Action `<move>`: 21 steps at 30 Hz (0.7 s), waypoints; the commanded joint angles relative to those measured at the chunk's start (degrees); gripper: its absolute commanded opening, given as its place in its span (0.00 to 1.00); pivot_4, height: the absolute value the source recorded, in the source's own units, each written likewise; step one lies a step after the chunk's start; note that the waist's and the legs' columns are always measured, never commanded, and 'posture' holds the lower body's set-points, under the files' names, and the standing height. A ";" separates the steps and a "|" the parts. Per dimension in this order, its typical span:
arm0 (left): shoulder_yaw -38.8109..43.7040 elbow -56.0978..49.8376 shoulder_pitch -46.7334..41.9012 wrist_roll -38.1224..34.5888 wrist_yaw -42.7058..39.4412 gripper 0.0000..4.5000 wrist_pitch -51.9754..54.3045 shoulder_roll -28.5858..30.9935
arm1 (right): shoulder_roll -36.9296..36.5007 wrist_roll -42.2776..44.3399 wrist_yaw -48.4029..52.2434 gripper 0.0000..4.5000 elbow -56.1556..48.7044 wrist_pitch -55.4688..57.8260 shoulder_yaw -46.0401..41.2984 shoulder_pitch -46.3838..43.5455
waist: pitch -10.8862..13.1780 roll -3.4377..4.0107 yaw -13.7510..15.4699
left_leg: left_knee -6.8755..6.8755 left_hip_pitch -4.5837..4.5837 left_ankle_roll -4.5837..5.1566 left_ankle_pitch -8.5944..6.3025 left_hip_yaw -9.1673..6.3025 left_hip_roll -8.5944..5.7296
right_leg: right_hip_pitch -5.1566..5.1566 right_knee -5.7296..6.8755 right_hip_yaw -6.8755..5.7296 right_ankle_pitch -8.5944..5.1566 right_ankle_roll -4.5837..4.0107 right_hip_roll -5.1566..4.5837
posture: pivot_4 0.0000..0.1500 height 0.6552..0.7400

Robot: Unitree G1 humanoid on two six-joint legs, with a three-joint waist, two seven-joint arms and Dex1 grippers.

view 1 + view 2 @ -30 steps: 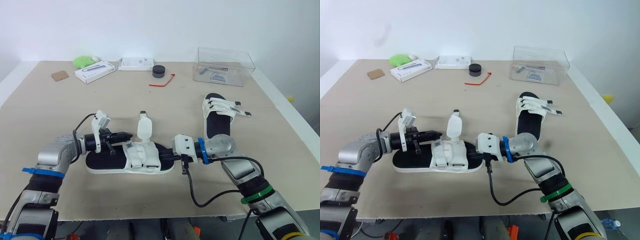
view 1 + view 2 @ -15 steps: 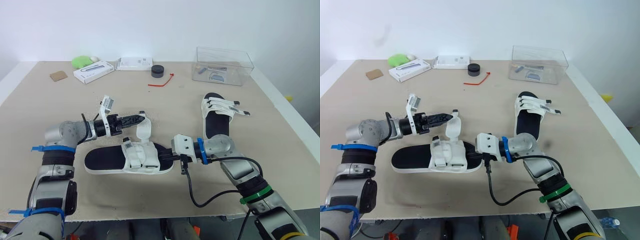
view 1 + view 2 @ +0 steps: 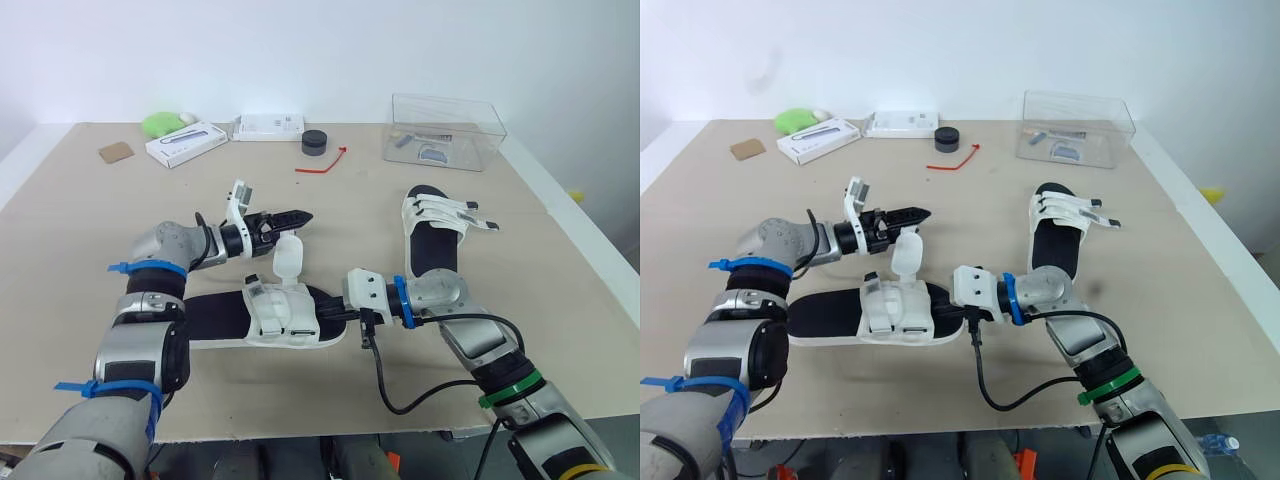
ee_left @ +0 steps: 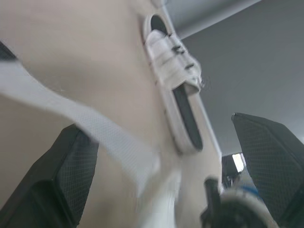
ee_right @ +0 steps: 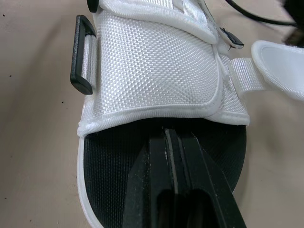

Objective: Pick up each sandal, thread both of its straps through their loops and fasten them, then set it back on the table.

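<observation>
Mid-threading on the near sandal point(image 3: 215, 315), flat on the table point(image 3: 560, 300), pinned at its strap end by the right gripper point(image 5: 167, 137), fingers together. Left gripper point(image 3: 300, 215) poised with fingers apart just above the upstanding loose strap point(image 3: 288, 255). Next, likely: pinch the strap tip, then feed it through the black loop point(image 5: 83, 54).

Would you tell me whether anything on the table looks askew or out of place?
Yes: on the near sandal, one white strap stands up loose and unfastened instead of lying flat.
</observation>
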 commanded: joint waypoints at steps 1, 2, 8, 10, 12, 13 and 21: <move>1.17 2.49 -2.86 1.36 -0.89 0.99 -3.21 -0.25 | -0.32 -2.36 -0.98 0.00 1.74 0.74 0.36 0.01 | 0.00 0.00 -0.13 | -0.01 0.00 0.00 0.00 0.00 0.00 | 0.00 0.00 0.00 0.00 0.00 0.00 | 1.00 1.00; 1.19 3.15 -3.22 1.69 -1.32 0.99 -3.75 -0.28 | -0.31 -2.36 -1.02 0.00 1.64 0.78 0.36 0.06 | 0.00 0.00 -0.15 | -0.01 -0.01 0.00 0.00 0.00 0.00 | -0.01 0.00 0.00 0.00 0.00 0.00 | 1.00 1.00; 0.53 5.29 -3.95 4.62 -4.15 0.88 -7.56 1.24 | -0.81 -2.25 -1.03 0.00 0.73 0.89 0.26 0.91 | 0.00 0.00 -0.33 | 0.00 -0.02 0.00 0.00 0.00 0.00 | -0.01 0.00 0.00 0.00 0.02 -0.02 | 1.00 1.00; 0.57 5.56 -4.02 5.44 -4.90 0.70 -9.35 1.41 | -0.91 -2.26 -0.98 0.00 0.64 0.82 0.35 1.04 | 0.00 0.00 -0.38 | 0.00 -0.03 0.00 0.00 0.00 -0.01 | -0.01 0.00 0.00 0.00 0.03 -0.02 | 1.00 1.00; 0.31 5.72 -4.11 6.54 -5.54 0.50 -11.29 1.40 | -0.89 -2.28 -0.97 0.00 0.69 0.78 0.44 0.99 | 0.00 0.00 -0.46 | 0.00 -0.04 0.00 0.00 -0.01 -0.01 | -0.01 0.00 -0.01 0.00 0.03 -0.03 | 1.00 1.00; 0.22 5.64 -4.12 7.02 -5.82 0.37 -12.52 1.31 | -0.86 -2.29 -0.98 0.00 0.73 0.76 0.48 0.93 | 0.00 0.00 -0.47 | 0.00 -0.04 0.00 0.00 -0.01 -0.02 | -0.01 0.00 -0.01 0.00 0.03 -0.04 | 1.00 1.00; -3.73 -0.07 -1.77 11.41 -11.65 0.02 -20.90 0.58 | -0.71 -2.38 -0.93 0.00 1.01 0.43 0.66 0.69 | 0.01 -0.01 -0.50 | 0.00 -0.06 -0.01 0.00 0.01 -0.03 | -0.01 -0.02 0.00 0.01 0.05 -0.05 | 1.00 1.00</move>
